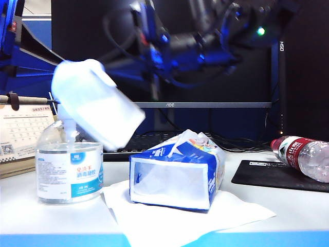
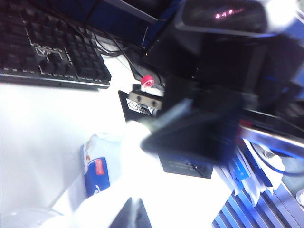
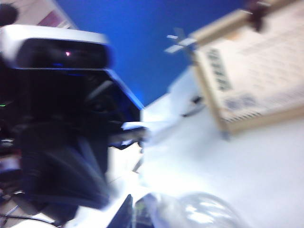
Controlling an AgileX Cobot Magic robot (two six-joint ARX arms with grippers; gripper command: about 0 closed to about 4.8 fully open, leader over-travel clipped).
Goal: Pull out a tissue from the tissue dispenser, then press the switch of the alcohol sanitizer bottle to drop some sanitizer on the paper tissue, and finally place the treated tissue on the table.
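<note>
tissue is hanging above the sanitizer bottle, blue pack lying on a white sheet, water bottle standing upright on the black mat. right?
One thing is off: the water bottle is lying on its side on the black mat, not upright; the exterior view shows it. The rest holds: the tissue hangs above the sanitizer bottle, and the blue pack lies on a white sheet.

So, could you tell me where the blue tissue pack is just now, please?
In the exterior view the tissue pack lies at the centre of the white table on a flat paper sheet, just right of the sanitizer bottle.
</note>
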